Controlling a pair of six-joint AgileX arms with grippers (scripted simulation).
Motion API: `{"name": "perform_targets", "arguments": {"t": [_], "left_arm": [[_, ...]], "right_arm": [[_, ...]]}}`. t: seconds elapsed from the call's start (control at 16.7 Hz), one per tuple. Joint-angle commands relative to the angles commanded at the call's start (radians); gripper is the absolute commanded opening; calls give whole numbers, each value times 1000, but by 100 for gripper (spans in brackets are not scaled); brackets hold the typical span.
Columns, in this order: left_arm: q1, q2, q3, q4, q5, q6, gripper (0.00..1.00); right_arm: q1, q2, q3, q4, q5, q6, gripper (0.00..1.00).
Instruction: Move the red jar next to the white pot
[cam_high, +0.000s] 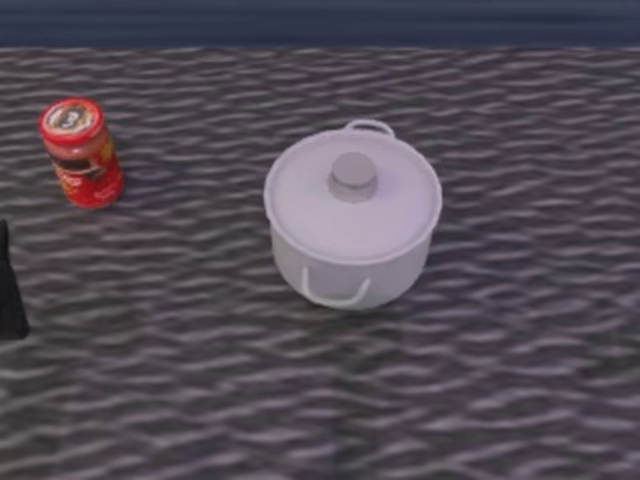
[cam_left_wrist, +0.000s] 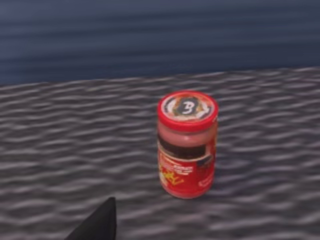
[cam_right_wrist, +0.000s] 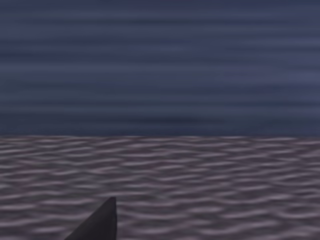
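Standing upright on the desk (cam_high: 500, 400), well apart from the white pot (cam_high: 352, 215) on its right, the red jar (cam_high: 82, 152) is awaiting pickup; left claw (cam_high: 10, 285) state is not discernible.

The small red cylindrical jar (cam_high: 81, 152) with red lid stands upright at upper left. The large round white lidded pot (cam_high: 352, 218) sits centre frame, well apart.
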Motion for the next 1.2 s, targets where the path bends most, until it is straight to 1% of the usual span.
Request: {"name": "perform_targets", "arguments": {"t": [0.24, 0.6, 0.9, 1.2], "left_arm": [[-9, 323, 284, -199, 20, 47, 100], [-18, 904, 783, -543, 37, 131, 100], [-19, 1387, 1224, -812, 36, 202, 100], [-15, 1788, 1637, -1020, 22, 261, 100]], "right_arm": [[0, 0, 0, 0, 0, 0, 100], [0, 0, 0, 0, 0, 0, 100], [0, 0, 0, 0, 0, 0, 100], [0, 0, 0, 0, 0, 0, 100]]}}
